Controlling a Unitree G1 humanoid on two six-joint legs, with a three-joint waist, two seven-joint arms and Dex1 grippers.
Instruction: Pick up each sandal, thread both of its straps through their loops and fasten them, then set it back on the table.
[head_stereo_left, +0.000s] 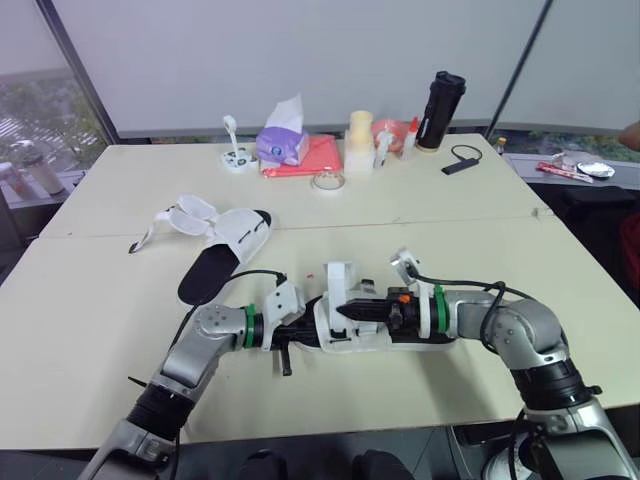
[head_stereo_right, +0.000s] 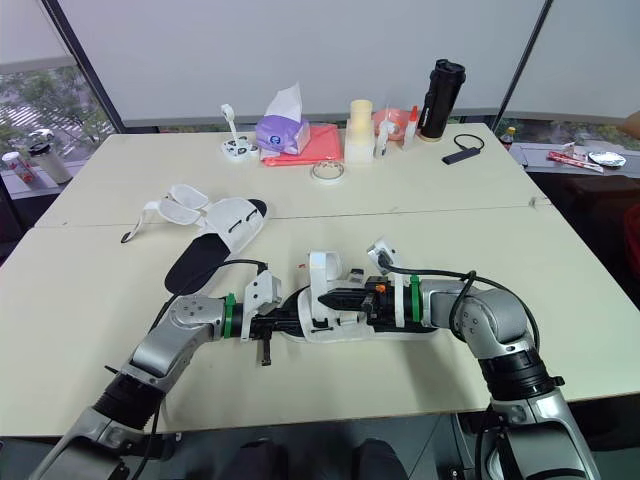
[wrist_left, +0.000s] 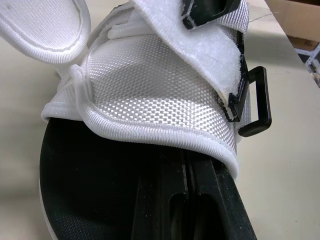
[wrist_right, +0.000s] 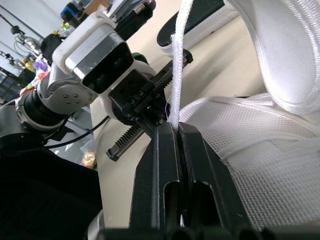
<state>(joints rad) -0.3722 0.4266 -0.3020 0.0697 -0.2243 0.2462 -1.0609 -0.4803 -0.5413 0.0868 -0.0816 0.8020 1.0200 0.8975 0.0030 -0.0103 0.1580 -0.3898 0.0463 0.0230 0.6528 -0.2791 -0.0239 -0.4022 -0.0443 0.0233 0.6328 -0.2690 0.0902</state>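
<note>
The white mesh sandal with a black insole (head_stereo_left: 352, 338) is sitting in the lower centre of the frame, between both grippers. The right gripper (head_stereo_left: 345, 312) is pinching its white strap (wrist_right: 179, 70) with closed fingers. The left gripper (head_stereo_left: 298, 332) is tucked under the sandal's white upper. A second white sandal (head_stereo_left: 225, 245) is lying toward the upper left, on the beige table (head_stereo_left: 90, 330).

Silver-grey rounded arm shells (head_stereo_left: 520, 335), green wrist bands (head_stereo_left: 248, 326), white boxy camera mounts (head_stereo_left: 285, 298), looping black cables (head_stereo_left: 465, 287), black-fingered left gripper (head_stereo_left: 305, 333) and right gripper (head_stereo_left: 345, 312)

Open table (head_stereo_left: 560, 250) on the right; loose sandal (head_stereo_left: 225, 245) near on the left, tissue box (head_stereo_left: 283, 145) well behind.
</note>
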